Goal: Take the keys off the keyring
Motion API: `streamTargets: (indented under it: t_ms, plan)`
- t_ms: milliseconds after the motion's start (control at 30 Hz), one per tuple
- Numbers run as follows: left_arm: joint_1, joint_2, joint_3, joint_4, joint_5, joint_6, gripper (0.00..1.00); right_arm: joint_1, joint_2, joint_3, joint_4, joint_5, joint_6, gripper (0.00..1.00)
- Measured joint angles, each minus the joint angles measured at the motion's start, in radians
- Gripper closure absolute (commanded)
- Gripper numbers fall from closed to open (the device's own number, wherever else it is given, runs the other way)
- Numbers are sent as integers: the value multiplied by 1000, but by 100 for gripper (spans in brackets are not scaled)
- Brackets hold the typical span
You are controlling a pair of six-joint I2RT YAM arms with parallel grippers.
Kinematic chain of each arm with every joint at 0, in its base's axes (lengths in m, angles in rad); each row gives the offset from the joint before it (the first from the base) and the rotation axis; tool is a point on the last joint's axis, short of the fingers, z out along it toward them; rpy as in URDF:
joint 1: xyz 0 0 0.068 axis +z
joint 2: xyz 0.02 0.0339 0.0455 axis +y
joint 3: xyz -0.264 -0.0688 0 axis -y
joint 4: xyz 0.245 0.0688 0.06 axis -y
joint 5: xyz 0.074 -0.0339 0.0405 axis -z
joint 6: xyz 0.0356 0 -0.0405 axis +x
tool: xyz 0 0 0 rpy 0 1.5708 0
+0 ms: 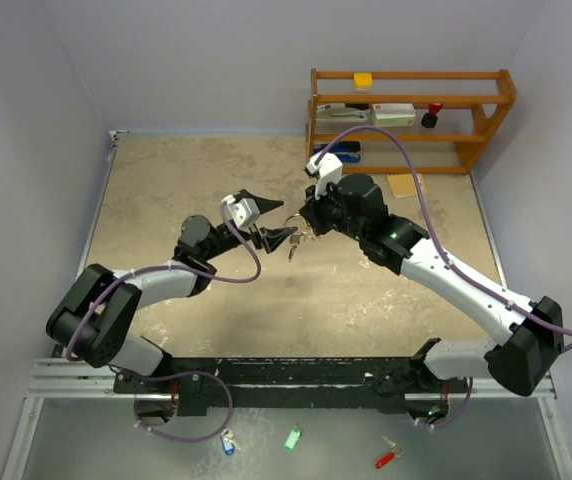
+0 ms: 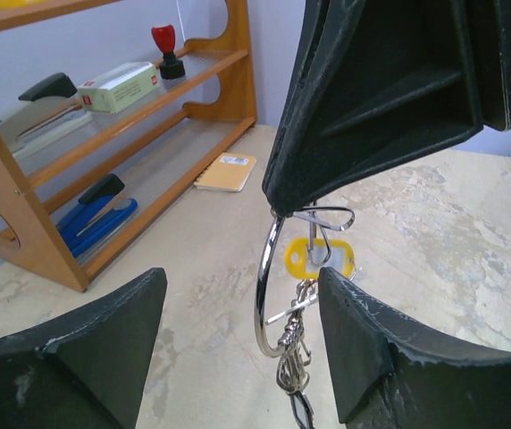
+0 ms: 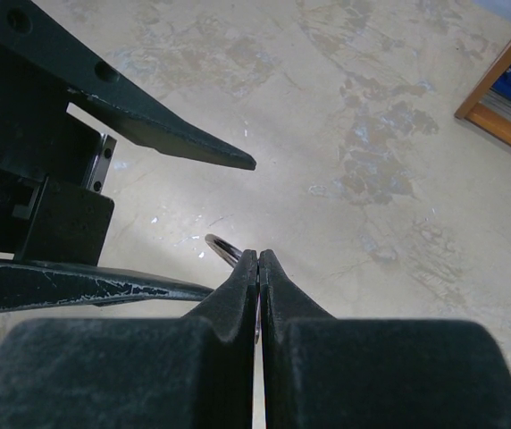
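My right gripper is shut on the top of the keyring, a thin silver ring held above the table. Only a sliver of the keyring shows past its fingertips in the right wrist view. From the ring hang the keys: one with a yellow head and a bunch of silver ones. My left gripper is open, its two fingers on either side of the ring and keys, the right finger close beside the bunch. In the top view both grippers meet mid-table.
A wooden shelf at the back right holds staplers, a box and a red stamp. A tan notepad lies in front of it. Blue, green and red keys lie on the near ledge behind the arm bases.
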Motion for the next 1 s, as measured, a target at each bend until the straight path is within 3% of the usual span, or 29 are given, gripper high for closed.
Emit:
streamTargets:
  t_ms: [100, 233, 400, 467, 533, 567, 867, 900, 967, 1000]
  plan:
    - [0, 14, 12, 16, 8, -9, 38, 2, -3, 0, 0, 0, 0, 100]
    - [0, 48, 14, 50, 22, -36, 54, 4, -8, 0, 3, 0, 0, 100]
    - [0, 90, 14, 85, 41, -72, 66, 6, -11, 0, 7, 0, 0, 100]
    - [0, 103, 14, 103, 46, -85, 75, 6, -11, 0, 7, 0, 0, 100]
    - [0, 118, 18, 127, 56, -105, 96, 6, -11, 0, 7, 0, 0, 100]
    - [0, 124, 22, 137, 60, -115, 100, 7, -11, 0, 7, 0, 0, 100]
    - [-3, 174, 42, 244, 87, -206, 100, 6, -14, -8, 39, 1, -2, 100]
    - [-4, 172, 42, 240, 82, -208, 100, 6, -16, -13, 47, 1, -3, 96]
    - [-5, 154, 42, 203, 66, -196, 100, 6, -21, -21, 58, 2, -5, 75]
    - [-7, 129, 42, 152, 46, -174, 100, 6, -26, -30, 68, 2, -8, 72]
